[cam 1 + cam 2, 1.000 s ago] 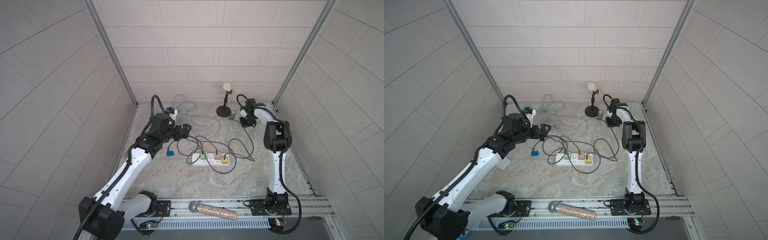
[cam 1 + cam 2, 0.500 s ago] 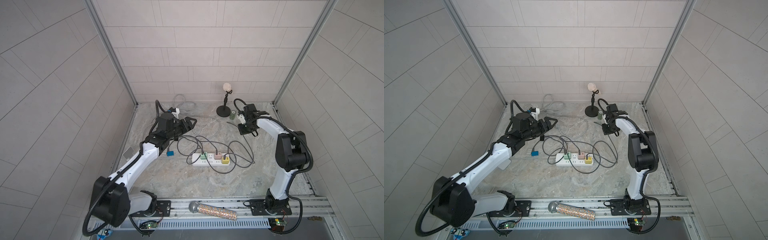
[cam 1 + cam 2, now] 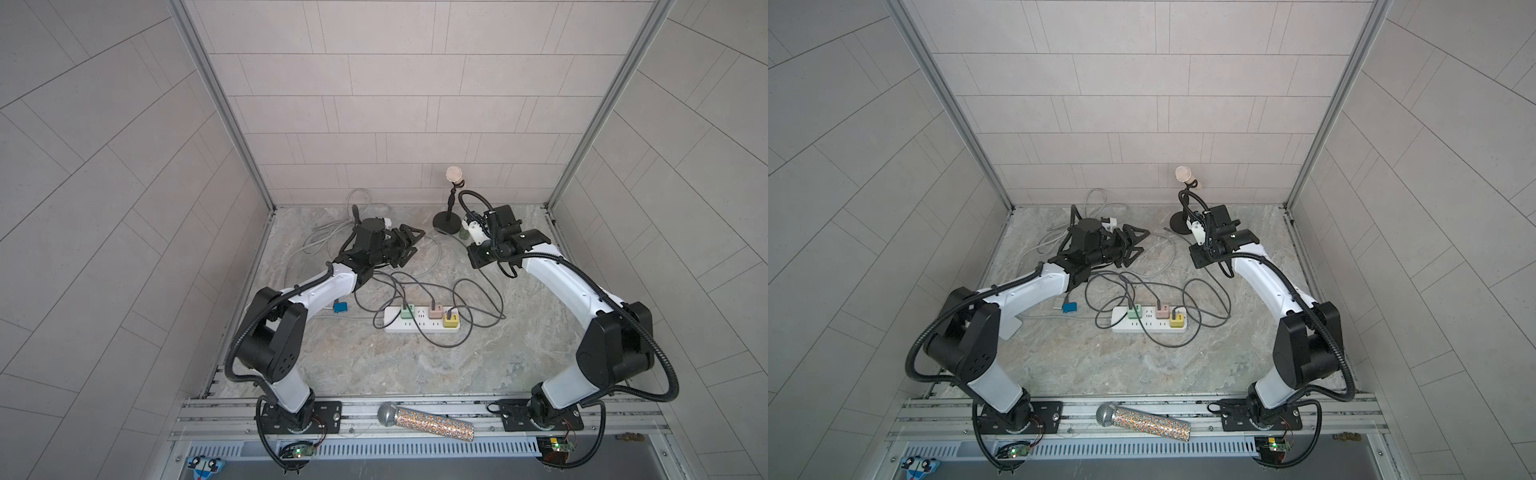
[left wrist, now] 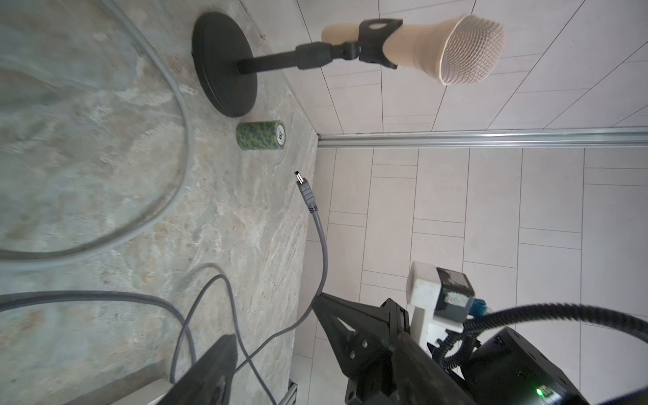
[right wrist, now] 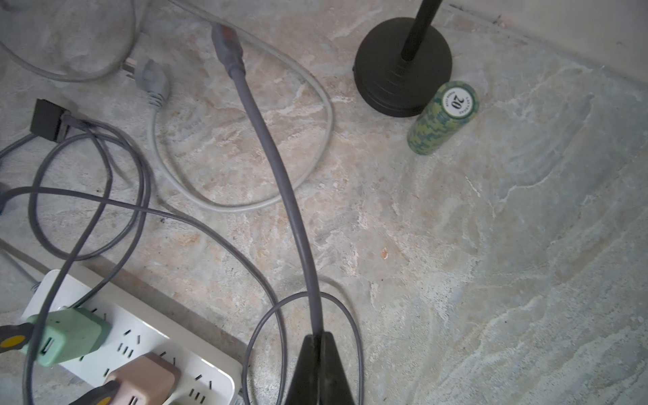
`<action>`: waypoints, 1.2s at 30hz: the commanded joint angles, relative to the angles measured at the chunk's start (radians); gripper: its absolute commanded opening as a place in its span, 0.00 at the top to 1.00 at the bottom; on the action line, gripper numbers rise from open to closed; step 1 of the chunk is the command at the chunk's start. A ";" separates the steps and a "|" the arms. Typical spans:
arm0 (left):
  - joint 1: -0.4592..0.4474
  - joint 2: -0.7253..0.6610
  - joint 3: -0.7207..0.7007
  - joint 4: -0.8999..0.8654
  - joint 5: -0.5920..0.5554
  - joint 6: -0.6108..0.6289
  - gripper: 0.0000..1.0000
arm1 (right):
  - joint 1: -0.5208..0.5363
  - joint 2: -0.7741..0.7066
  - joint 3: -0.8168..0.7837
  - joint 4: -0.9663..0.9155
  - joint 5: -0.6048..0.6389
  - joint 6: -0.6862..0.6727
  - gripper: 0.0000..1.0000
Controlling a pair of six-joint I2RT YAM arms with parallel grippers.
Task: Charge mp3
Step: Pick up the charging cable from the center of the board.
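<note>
The mp3 [image 3: 340, 306] is a small blue box lying on the floor beside my left forearm, also visible in a top view [image 3: 1069, 307]. My right gripper [image 3: 473, 259] [image 5: 317, 338] is shut on a dark grey charging cable [image 5: 277, 168]. The cable's plug end [image 5: 226, 42] [image 4: 303, 186] sticks out free in the air. My left gripper [image 3: 415, 243] [image 4: 273, 326] is open, well away from the mp3. In the left wrist view the cable runs past one fingertip [image 4: 326, 305]; whether they touch I cannot tell.
A white power strip [image 3: 419, 330] with green, pink and yellow chargers lies mid-floor among tangled grey cables. At the back stand a microphone on its stand [image 3: 451, 195] and a green chip stack [image 5: 443, 117]. A glitter microphone [image 3: 424, 422] lies on the front rail.
My left gripper has swung right and toward the back, its fingers a little narrower. My right gripper has come forward and left from the microphone stand, still shut on the cable.
</note>
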State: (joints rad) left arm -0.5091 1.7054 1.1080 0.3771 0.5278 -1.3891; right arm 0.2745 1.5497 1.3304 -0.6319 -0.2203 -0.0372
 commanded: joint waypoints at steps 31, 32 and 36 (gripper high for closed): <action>-0.019 0.200 0.102 0.155 -0.123 -0.274 0.64 | 0.097 -0.171 -0.132 -0.004 -0.105 -0.058 1.00; -0.019 0.198 0.102 0.157 -0.121 -0.275 0.66 | 0.097 -0.172 -0.135 0.000 -0.100 -0.058 1.00; -0.023 0.197 0.097 0.176 -0.110 -0.292 0.70 | 0.096 -0.166 -0.132 0.006 -0.094 -0.058 1.00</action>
State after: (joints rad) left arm -0.5301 1.9038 1.1820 0.5091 0.4019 -1.6482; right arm 0.3660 1.4021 1.2018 -0.6315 -0.3042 -0.0708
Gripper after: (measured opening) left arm 0.302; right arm 0.045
